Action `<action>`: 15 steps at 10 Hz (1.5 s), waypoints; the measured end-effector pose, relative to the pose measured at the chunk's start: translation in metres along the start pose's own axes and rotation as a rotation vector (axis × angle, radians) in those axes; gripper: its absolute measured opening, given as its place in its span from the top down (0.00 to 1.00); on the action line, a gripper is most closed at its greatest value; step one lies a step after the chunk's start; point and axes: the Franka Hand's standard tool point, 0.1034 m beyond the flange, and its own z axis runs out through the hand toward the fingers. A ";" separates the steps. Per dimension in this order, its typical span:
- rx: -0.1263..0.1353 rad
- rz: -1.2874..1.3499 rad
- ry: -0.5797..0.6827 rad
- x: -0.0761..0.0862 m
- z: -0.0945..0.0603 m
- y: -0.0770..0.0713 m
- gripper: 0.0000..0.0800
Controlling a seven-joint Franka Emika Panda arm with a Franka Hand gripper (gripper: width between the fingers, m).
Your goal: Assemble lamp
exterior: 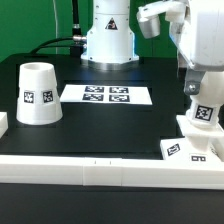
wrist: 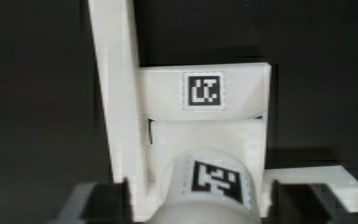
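The white flat square base (exterior: 180, 150) lies at the exterior view's right, against the front rail. The rounded bulb (exterior: 200, 118), with a tag on its side, stands upright on the base. My gripper (exterior: 194, 93) comes down from above and is closing on the bulb's upper part. In the wrist view the bulb (wrist: 208, 182) fills the gap between my fingers (wrist: 98, 200), with the base (wrist: 202, 95) and its tag beyond it. The tapered shade (exterior: 38, 93) stands apart at the exterior view's left, wide end down.
The marker board (exterior: 105, 95) lies flat in the middle of the table. A long white rail (exterior: 100, 168) runs along the front and shows in the wrist view (wrist: 114, 80) beside the base. The arm's white pedestal (exterior: 108, 38) stands at the back.
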 end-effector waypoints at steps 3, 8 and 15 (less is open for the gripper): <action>0.001 0.088 0.000 -0.001 0.001 0.000 0.93; -0.031 -0.045 0.004 -0.015 0.001 0.005 1.00; -0.024 -0.094 0.003 -0.024 0.003 -0.003 0.25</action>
